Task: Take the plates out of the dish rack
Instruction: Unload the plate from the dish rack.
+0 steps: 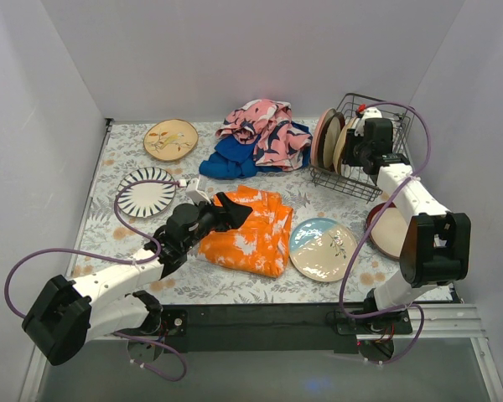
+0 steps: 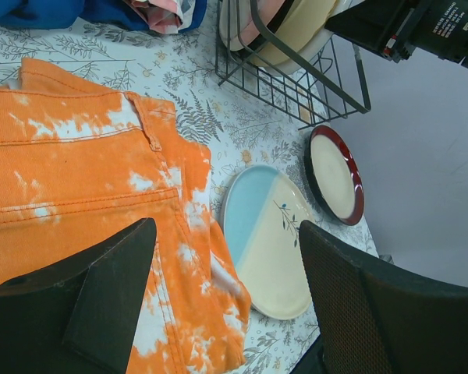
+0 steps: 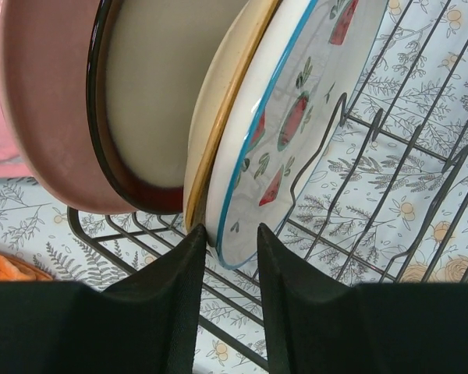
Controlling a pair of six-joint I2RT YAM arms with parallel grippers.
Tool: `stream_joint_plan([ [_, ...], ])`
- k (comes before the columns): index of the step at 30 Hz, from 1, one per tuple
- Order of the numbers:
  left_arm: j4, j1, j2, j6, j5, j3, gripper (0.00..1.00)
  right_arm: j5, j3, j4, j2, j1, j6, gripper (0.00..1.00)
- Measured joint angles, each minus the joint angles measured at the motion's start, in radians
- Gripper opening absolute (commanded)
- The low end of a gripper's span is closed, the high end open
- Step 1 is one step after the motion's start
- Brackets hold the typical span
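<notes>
The dark wire dish rack (image 1: 352, 180) stands at the back right with several plates (image 1: 329, 138) upright in it. In the right wrist view they are a pink plate (image 3: 39, 101), a dark-rimmed plate (image 3: 164, 93), a cream plate (image 3: 218, 117) and a watermelon-print plate (image 3: 296, 117). My right gripper (image 1: 356, 151) (image 3: 230, 230) is inside the rack, part open at the watermelon plate's lower rim. My left gripper (image 1: 226, 209) (image 2: 226, 227) is open and empty above the orange cloth (image 1: 251, 230). On the table lie the tan leafy plate (image 1: 170, 139), striped plate (image 1: 147, 192), blue-cream plate (image 1: 323, 249) and red-rimmed plate (image 1: 386, 230).
Pink and blue cloths (image 1: 260, 134) are heaped at the back middle, left of the rack. The red-rimmed plate (image 2: 335, 175) lies near the right wall, beside the blue-cream plate (image 2: 265, 234). The rack's wires (image 3: 390, 195) surround my right fingers.
</notes>
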Motion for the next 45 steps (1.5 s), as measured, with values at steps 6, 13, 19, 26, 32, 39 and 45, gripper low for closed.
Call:
stream_joint_plan([
  [6, 0.000, 0.000, 0.000, 0.000, -0.001, 0.000, 0.73, 0.039, 0.000, 0.003, 0.000, 0.010, 0.002, 0.34],
  [13, 0.000, 0.000, 0.001, 0.000, -0.012, 0.000, 0.72, 0.129, -0.008, 0.006, 0.000, 0.021, 0.013, 0.37],
  [19, 0.000, 0.000, 0.002, 0.000, -0.014, 0.000, 0.72, 0.178, -0.008, 0.008, 0.008, 0.021, 0.032, 0.40],
  [26, 0.000, 0.000, 0.003, 0.000, -0.015, 0.000, 0.72, 0.178, 0.004, 0.031, 0.105, 0.022, 0.034, 0.36],
  [32, 0.000, 0.000, 0.003, 0.000, -0.015, 0.000, 0.72, 0.179, 0.004, 0.038, 0.117, 0.023, 0.048, 0.25],
  [39, 0.002, 0.000, 0.010, 0.000, -0.015, 0.000, 0.72, 0.168, -0.032, 0.091, 0.101, 0.032, 0.089, 0.01],
  [45, 0.002, 0.000, 0.025, 0.000, -0.015, 0.000, 0.72, 0.149, -0.057, 0.092, 0.049, 0.031, 0.071, 0.01],
])
